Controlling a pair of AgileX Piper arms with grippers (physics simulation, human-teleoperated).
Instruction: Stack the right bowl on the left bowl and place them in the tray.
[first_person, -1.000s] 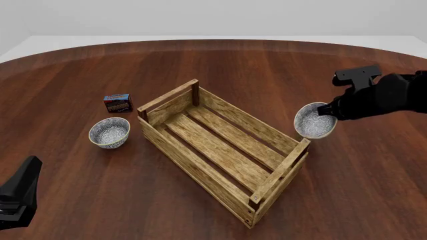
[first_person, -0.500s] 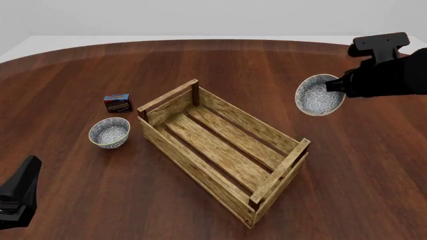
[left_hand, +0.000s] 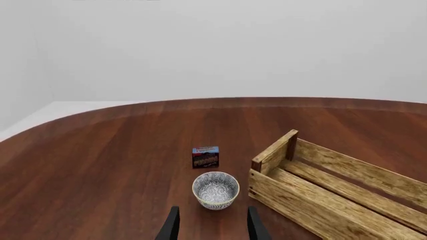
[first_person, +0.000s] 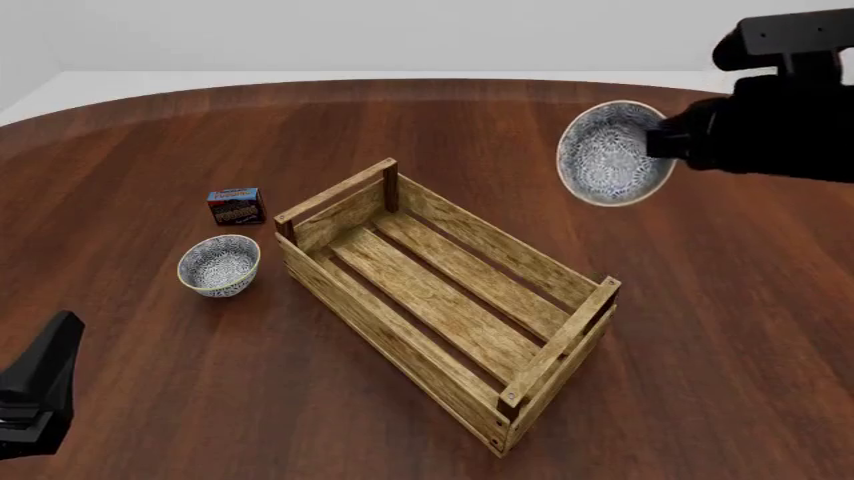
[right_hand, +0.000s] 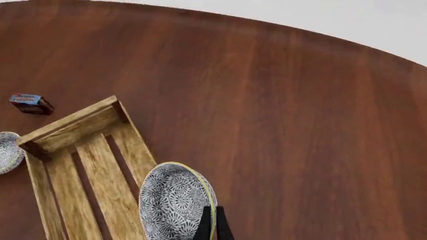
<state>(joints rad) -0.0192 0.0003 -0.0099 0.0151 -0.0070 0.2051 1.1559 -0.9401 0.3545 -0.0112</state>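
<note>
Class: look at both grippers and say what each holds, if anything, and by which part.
The right gripper pinches the right bowl by its rim, lifted and tilted. The left gripper is open and holds nothing.

So there are two small round ceramic bowls with a fine blue-grey pattern on white, plus a long rectangular light-wood slatted tray (first_person: 447, 300) with raised end rails. The tray sits diagonally on the dark wooden desk (first_person: 160, 390), roughly in the middle, nothing inside it. The left bowl (first_person: 219, 264) stands upright on the desk just beside the tray's far-left end, not touching it. The right bowl (first_person: 615, 152) is up in the air, tipped on its side with its opening facing the camera, pinched at the rim by the right end effector (first_person: 657, 138), above the desk beyond the tray's right end.
</note>
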